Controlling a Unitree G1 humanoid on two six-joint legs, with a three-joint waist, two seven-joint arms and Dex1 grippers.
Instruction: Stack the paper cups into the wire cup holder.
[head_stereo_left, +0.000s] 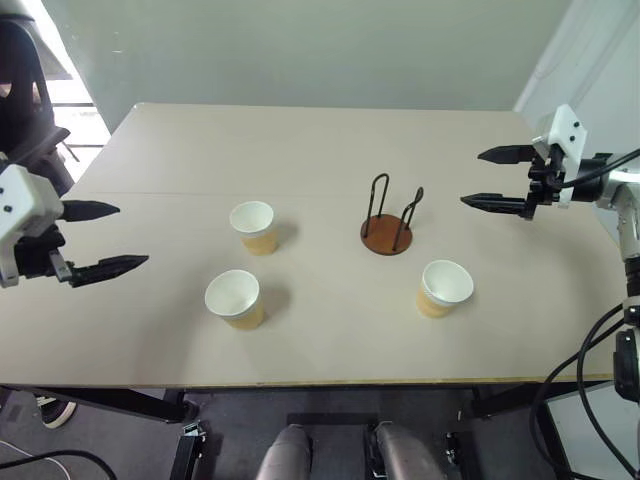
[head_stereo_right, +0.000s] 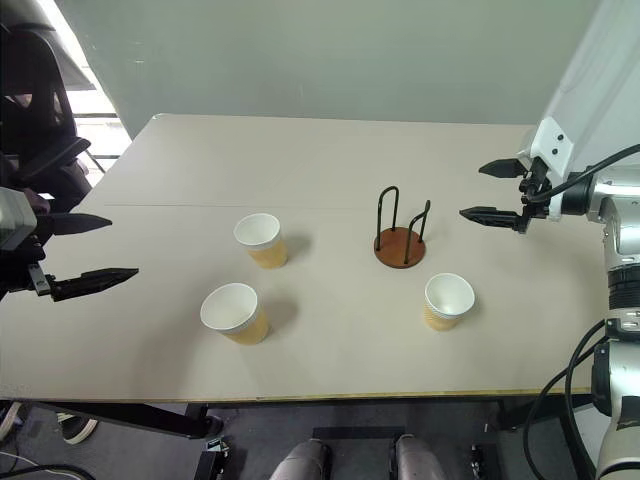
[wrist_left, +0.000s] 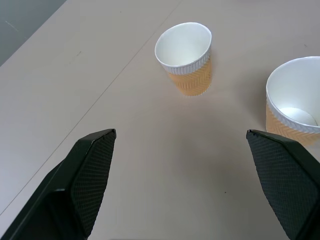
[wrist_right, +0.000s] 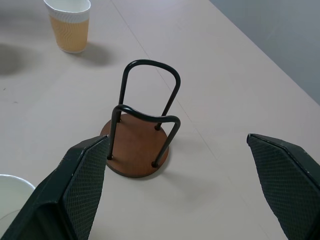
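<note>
While the holder (head_stereo_left: 387, 230) stands empty right of centre on the desk (head_stereo_left: 300, 140), all three cups (head_stereo_left: 253, 227) stand loose: two left, one near right. Both end effectors, left (head_stereo_left: 105, 238) and right (head_stereo_left: 494, 178), gape wide, holding nothing.

Bare desk (head_stereo_left: 330, 150) lies between the right pincer (head_stereo_left: 497, 178) and the wire cup holder (head_stereo_left: 388, 222); two paper cups (wrist_left: 185, 57) stand ahead of the left pincer (head_stereo_left: 98, 238).

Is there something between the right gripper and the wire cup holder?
No. In the right wrist view, only bare table lies between the open right gripper and the wire cup holder.
</note>
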